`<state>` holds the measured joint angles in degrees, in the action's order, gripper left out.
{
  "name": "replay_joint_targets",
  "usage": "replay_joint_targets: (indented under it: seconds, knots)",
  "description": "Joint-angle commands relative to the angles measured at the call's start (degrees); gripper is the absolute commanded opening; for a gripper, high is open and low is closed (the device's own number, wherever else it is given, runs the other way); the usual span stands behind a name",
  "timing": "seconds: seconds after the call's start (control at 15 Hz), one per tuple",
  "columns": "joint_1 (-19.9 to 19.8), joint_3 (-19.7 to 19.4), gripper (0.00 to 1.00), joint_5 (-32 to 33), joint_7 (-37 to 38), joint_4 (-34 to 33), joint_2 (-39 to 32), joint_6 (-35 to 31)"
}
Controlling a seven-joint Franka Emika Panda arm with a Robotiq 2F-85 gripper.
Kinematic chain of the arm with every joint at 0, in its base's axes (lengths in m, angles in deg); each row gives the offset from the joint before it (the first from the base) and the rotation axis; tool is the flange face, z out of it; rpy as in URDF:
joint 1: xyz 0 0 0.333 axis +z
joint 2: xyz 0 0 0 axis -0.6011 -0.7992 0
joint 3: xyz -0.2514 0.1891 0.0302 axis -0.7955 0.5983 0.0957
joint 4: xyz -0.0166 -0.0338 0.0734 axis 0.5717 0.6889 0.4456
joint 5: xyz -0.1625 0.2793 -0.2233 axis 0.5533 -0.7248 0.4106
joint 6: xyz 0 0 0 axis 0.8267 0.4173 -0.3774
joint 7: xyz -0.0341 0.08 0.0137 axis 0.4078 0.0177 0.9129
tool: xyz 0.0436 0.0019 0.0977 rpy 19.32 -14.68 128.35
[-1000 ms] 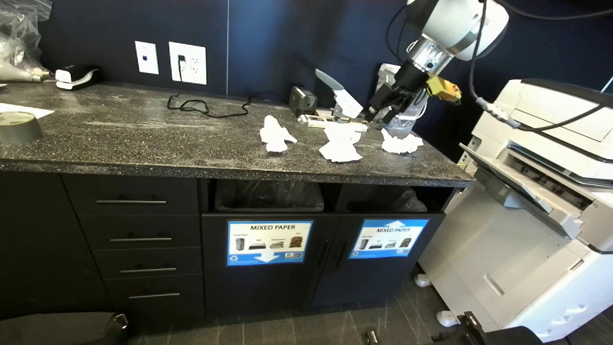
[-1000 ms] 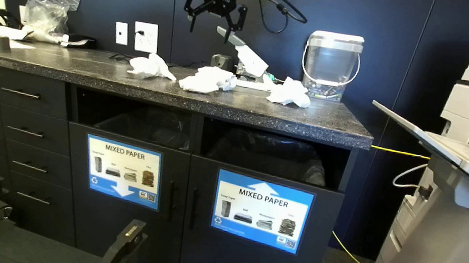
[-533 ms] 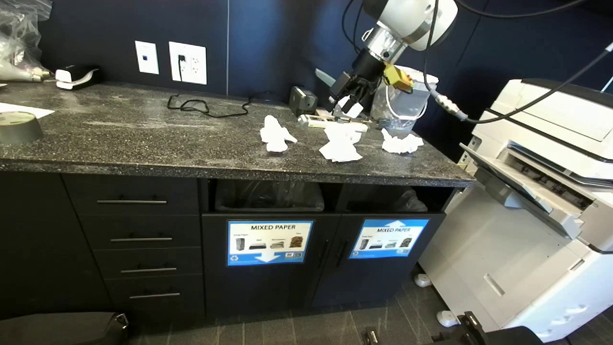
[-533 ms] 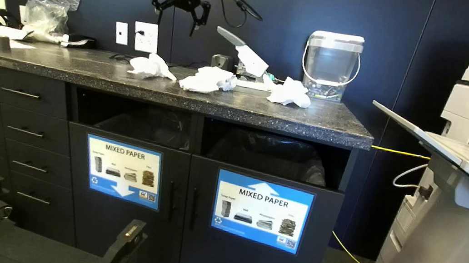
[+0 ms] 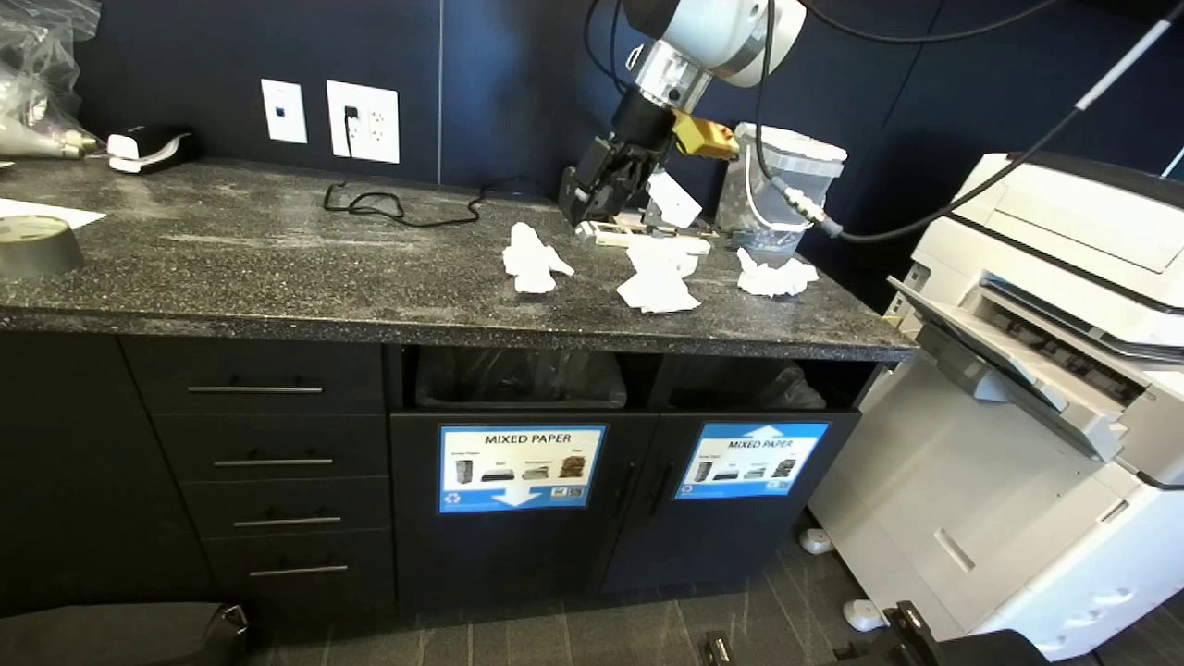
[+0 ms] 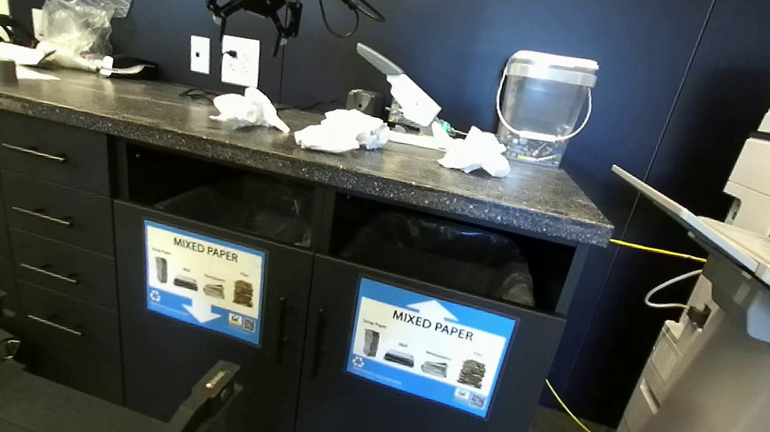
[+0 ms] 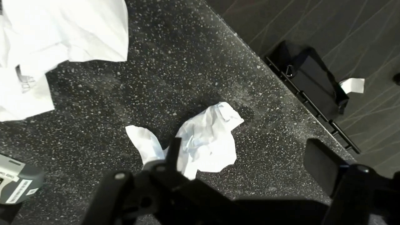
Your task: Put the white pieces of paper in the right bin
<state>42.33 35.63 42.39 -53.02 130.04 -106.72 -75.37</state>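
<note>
Three crumpled white pieces of paper lie on the dark speckled counter, in both exterior views: a left wad [image 6: 249, 108], a middle wad [image 6: 343, 131] and a right wad [image 6: 477, 151]. Above the counter and apart from them hangs my gripper [image 6: 250, 40], fingers spread and nothing between them. The wrist view has one wad [image 7: 209, 140] below the gripper, partly covered by the left-hand finger [image 7: 173, 153]; a bigger wad [image 7: 78, 31] fills the upper left corner. Under the counter, the right bin [image 6: 456, 245] shows as a dark opening with a black liner, above a blue sign [image 6: 430, 347].
A similar bin opening [image 6: 235, 206] stands to the left. Behind the wads are a paper cutter with a raised arm [image 6: 409, 99], a small black device [image 5: 585, 194] and a clear bucket [image 6: 545, 103]. A printer [image 5: 1027, 398] stands right of the counter's end.
My gripper has travelled left in both exterior views, from over the right half of the wads to near the left wad. It has stayed open. The papers have not moved.
</note>
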Motion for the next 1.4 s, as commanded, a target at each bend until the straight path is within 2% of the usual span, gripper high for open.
replay_joint_targets:
  seconds: [0.0,0.4,0.6,0.87,1.33]
  knots:
    - [3.3,0.5,1.00,6.0,8.9,-6.2,-4.2,1.7]
    - [8.4,-1.0,1.00,12.5,27.6,-13.9,-10.7,1.9]
    - [9.8,-1.9,1.00,14.6,33.7,-17.0,-14.1,0.6]
    - [11.2,-2.9,1.00,15.4,38.8,-20.5,-18.7,-2.1]
    - [12.8,-5.7,1.00,17.8,43.2,-24.7,-24.0,-4.7]
